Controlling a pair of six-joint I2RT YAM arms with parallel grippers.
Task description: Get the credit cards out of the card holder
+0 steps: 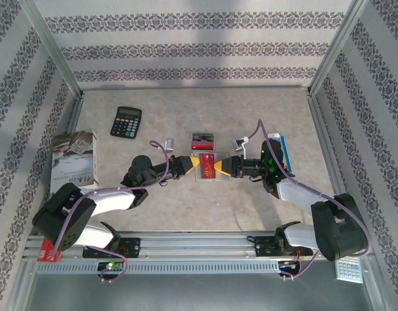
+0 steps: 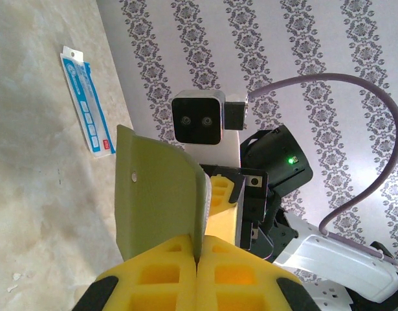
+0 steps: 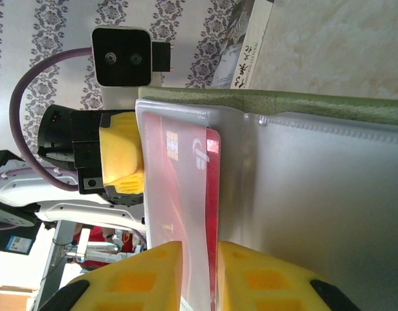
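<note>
- The holder (image 2: 156, 194) is matt olive fabric, squarish, with a small round snap stud. It is held up above mid-table (image 1: 186, 207) between the two arms, opened out.
- Its lining (image 3: 328, 194) is pale, glossy clear plastic with a stitched, dotted seam. The olive edge (image 3: 302, 103) runs along one side of it.
- In a frosted pocket lies a thin, flat, glossy red card (image 3: 213, 194), blurred pink through the plastic. Its long axis runs 12 to 6 o'clock, with one long side toward 3.
- The left gripper (image 2: 197, 262) has ribbed yellow pads. It reaches in from 9 o'clock with its jaws pressed tight on the olive flap.
- The right gripper (image 3: 200, 278) comes from 3 o'clock, jaws narrow on either side of the card's long edge. They don't pinch it yet.
- A loose card (image 1: 202, 138), red and dark, lies flat just beside the holder at 12 o'clock, long axis 9 to 3.
- A black calculator (image 1: 125, 121) is at 10 o'clock, and a blue-and-white packet (image 2: 87, 107) is at 3.
</note>
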